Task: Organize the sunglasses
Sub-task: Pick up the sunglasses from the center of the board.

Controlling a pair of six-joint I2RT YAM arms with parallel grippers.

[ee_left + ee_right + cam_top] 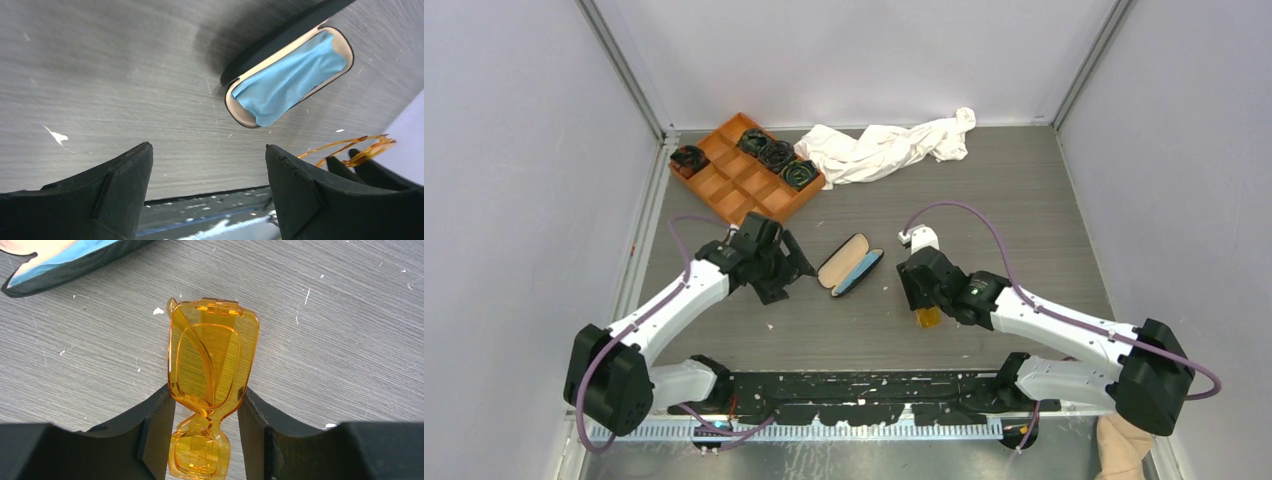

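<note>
Currently the sunglasses (pixel 212 370) sit in the right gripper (pixel 207 400), whose two black fingers are pressed against the amber frame from either side, close to the bridge. One lens juts out past the fingertips; the other lies back between the fingers. A thin amber arm shows through the forward lens. From above, the sunglasses (pixel 927 319) show as a small amber patch under the right gripper (pixel 924 300), right of the bench's middle and towards its near edge. Whether they touch the surface I cannot tell.

Just to their left lies the black oval case (pixel 851 265), open, its beige lining showing, with a light blue cloth (pixel 290 80) lying in one half. The case is close to the sunglasses but apart from them.

On the case's other side the left gripper (pixel 209 150) hovers low over the bench (pixel 1024 200), its jaws spread wide with only bare grey surface between them.

Farther back, at the left rear, an orange compartment tray (pixel 729 195) holds dark round items (pixel 776 155) in several pockets. A crumpled white cloth (pixel 884 148) lies beside it along the back edge.
</note>
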